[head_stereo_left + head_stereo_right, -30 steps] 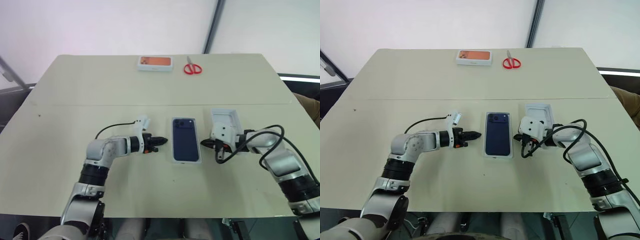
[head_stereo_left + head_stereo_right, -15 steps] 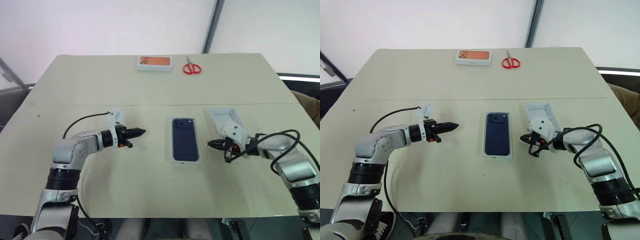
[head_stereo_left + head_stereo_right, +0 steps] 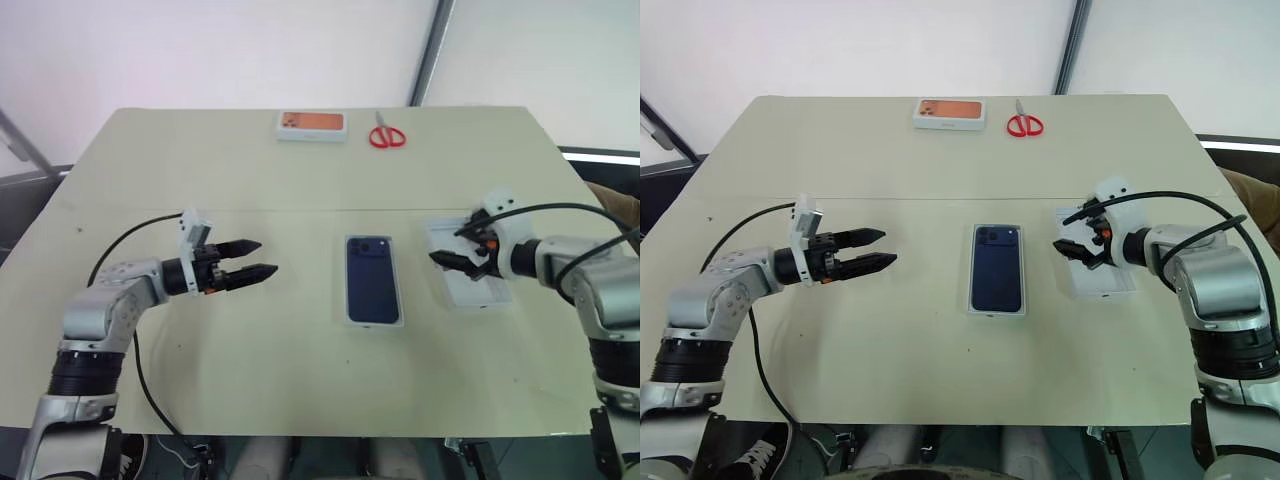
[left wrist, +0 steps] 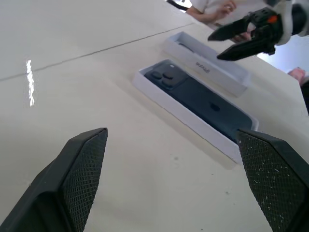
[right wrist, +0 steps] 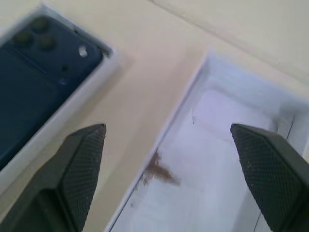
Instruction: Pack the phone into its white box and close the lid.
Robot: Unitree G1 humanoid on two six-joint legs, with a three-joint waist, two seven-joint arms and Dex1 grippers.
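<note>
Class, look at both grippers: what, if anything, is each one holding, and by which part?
Nothing is held. The left gripper hangs open over bare table; the right gripper is open above the lid. The phone lies in the white box.

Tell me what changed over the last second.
Both grippers drew away from the phone and opened: the left gripper swung out to the robot's left, and the right gripper backed off to hover over the lid. Neither holds anything. The phone stayed in the white box, and the lid stayed put.
</note>
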